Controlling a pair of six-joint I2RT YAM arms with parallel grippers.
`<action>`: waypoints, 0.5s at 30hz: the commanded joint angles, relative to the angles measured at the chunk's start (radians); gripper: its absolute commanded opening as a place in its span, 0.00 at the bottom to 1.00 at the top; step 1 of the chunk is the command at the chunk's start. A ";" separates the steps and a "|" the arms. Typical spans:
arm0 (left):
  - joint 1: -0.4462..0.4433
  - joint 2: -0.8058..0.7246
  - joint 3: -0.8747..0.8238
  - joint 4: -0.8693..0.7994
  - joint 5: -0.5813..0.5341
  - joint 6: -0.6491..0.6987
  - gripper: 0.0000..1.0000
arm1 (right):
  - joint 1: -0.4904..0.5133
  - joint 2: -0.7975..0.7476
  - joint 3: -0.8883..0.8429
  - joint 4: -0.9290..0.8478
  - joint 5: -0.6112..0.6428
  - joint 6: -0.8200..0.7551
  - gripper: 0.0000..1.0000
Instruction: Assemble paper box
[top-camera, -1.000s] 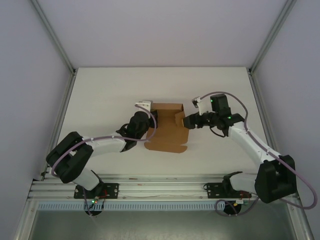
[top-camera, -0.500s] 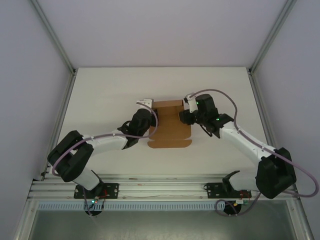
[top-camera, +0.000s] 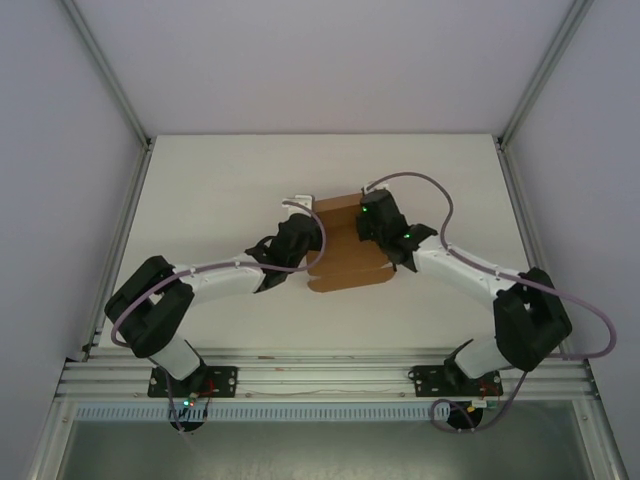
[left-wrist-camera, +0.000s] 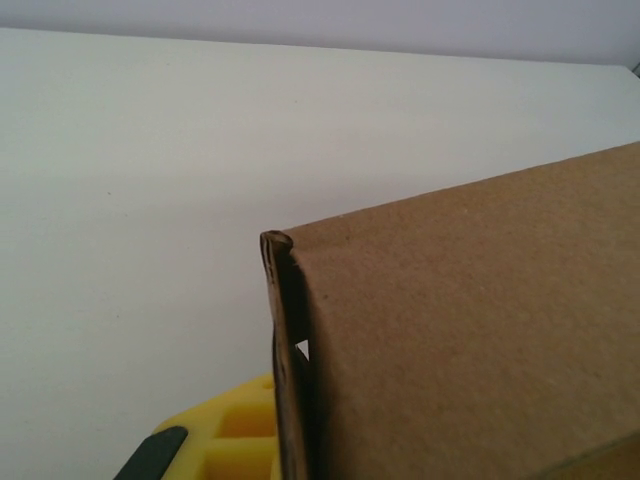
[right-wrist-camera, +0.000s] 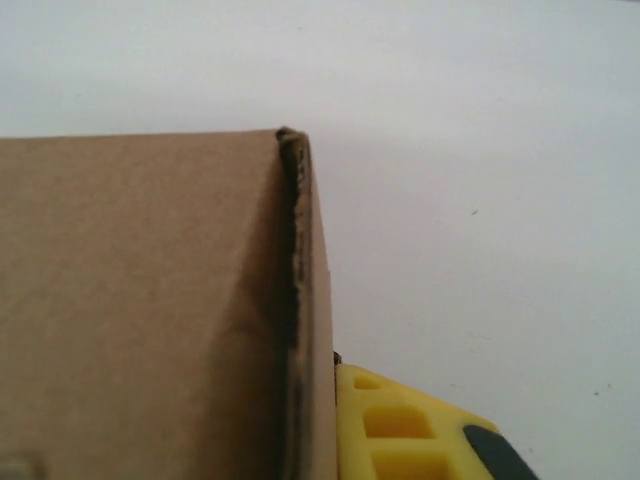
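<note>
My left claw (top-camera: 303, 238) is pinched tight on the left wall of the paper box (top-camera: 350, 262), with one yellow finger (left-wrist-camera: 230, 440) against the cardboard edge. My right claw (top-camera: 366, 226) is clamped on the far right wall. Both arms reach inward, elbows out. The box sits mid-worktop (top-camera: 220, 190) between them.
</note>
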 joint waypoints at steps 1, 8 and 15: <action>-0.029 0.003 0.046 -0.036 0.023 -0.054 0.00 | 0.006 0.030 0.046 -0.002 0.238 0.100 0.01; -0.029 0.011 0.121 -0.218 -0.130 -0.161 0.00 | 0.007 0.128 0.138 -0.218 0.554 0.243 0.00; -0.017 0.014 0.117 -0.340 -0.247 -0.230 0.00 | -0.018 0.156 0.137 -0.233 0.658 0.246 0.00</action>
